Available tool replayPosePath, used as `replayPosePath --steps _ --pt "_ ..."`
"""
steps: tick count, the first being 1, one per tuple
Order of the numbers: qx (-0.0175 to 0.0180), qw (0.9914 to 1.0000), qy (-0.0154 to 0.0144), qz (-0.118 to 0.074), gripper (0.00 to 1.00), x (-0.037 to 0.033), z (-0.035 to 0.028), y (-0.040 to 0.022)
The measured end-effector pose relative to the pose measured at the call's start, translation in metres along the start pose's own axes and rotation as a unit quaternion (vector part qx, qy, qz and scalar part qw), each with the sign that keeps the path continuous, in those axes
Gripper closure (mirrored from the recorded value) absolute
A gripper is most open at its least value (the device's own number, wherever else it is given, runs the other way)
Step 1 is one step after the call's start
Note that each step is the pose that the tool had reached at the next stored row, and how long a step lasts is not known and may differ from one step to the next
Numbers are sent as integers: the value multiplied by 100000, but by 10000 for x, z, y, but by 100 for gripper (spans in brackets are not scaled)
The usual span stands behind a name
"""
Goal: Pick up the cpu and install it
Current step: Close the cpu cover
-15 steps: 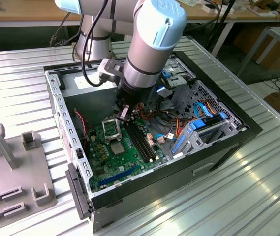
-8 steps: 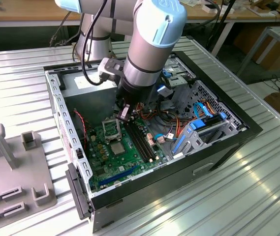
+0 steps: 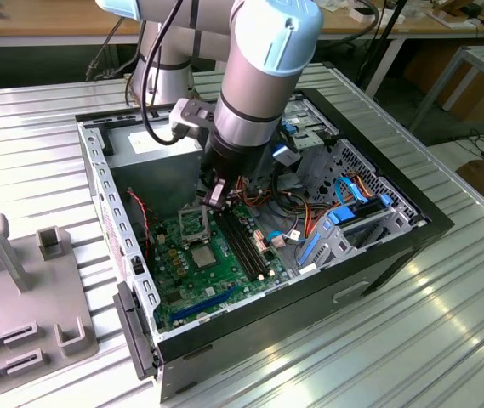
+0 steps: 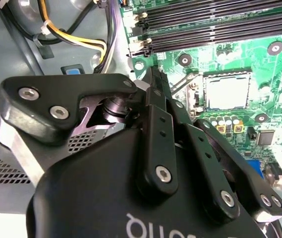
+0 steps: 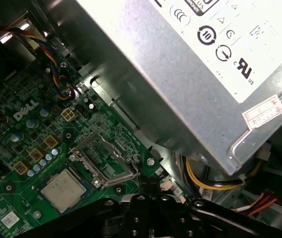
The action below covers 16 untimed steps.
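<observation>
starting at the exterior view's left: grey fixture (image 3: 20,280) on the table, apart from the open case (image 3: 97,170). then, inside on the green board (image 3: 182,285), the socket's hollow load plate, swung open, with the cpu (image 3: 202,255) lying just on its near side, in the socket. same placing in the first wrist view: cpu (image 5: 64,191) in the socket, beside the open plate. just right of the socket, gripper (image 3: 216,197) hovering above the board, jaws seemingly pressed together, pinching nothing. further right, memory slots (image 3: 246,242) and blue drive cage (image 3: 352,221).

risks, as a judgement: could bend socket contacts if lowered into the socket askew; with jaws closed, could shove or scrape the chip in the socket instead of gripping it; could seat it turned the wrong way.

lying flat, metal top up; square, so no real long axis, edges roughly in line with the socket's.
</observation>
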State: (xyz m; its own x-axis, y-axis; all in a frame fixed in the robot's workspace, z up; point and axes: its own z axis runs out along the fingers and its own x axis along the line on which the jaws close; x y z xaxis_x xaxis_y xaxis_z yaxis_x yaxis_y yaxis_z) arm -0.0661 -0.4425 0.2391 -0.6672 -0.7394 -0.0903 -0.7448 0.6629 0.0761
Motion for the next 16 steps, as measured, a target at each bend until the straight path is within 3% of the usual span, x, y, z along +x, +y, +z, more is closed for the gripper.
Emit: replayPosePath --steps 2,5,16 --pt "295 99999 326 -1 89 -1 -11 1" --pt "513 99997 582 -20 89 -1 -20 1" --pt "591 99994 740 -540 89 -3 -65 9"
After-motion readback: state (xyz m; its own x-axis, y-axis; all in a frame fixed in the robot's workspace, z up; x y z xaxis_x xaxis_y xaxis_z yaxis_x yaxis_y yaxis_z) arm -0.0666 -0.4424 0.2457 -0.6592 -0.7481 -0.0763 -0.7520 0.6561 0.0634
